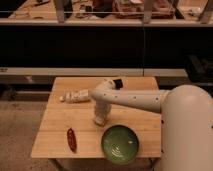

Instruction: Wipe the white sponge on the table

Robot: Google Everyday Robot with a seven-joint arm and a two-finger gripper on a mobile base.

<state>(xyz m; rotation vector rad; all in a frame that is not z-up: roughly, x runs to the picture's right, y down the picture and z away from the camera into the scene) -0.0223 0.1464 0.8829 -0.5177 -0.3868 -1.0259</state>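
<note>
My white arm reaches in from the right across the light wooden table [55, 132] and bends down near its middle. The gripper [100, 120] points straight down and touches the tabletop. A small off-white block, the white sponge [99, 121], sits at its tip against the wood, and the gripper is shut on it. The fingers merge with the sponge, so its outline is hard to separate from them.
A longer white lumpy packet [75, 96] lies at the back left. A black rectangular object [118, 82] sits at the back, partly behind the arm. A green plate [120, 144] rests at the front right, and a dark red item [71, 139] at the front left.
</note>
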